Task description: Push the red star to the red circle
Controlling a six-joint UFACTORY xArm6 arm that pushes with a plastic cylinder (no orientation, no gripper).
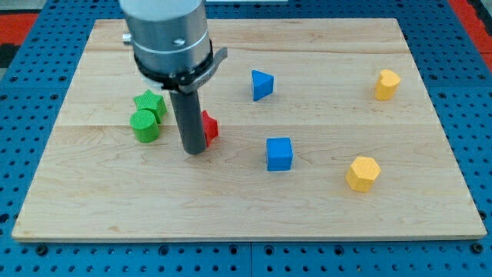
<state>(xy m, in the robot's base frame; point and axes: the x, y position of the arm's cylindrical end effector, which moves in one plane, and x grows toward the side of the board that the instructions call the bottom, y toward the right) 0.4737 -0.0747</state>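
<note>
Pale wooden boards make up the surface (307, 208), which lies on a blue pegboard (477, 46). My tip (195, 151) rests on the wood left of centre, at the end of a straight dark rod hanging from a grey cylindrical mount; there is no claw on this arm, so nothing can be told of spreading or pinching. Just to the view's right of the rod, touching it or nearly so, a red block (209, 127) peeks out; most of it is hidden behind the rod, but its points show that it is the star, and only this one red piece shows. To the view's left of the rod sit a green star (149, 102) and, touching it below, a green cylinder (144, 126). A blue triangular block (261, 84) lies toward the view's top, a blue cube (279, 153) near the middle. A yellow block (387, 84) sits at upper right, and a yellow hexagonal block (363, 173) at lower right.
</note>
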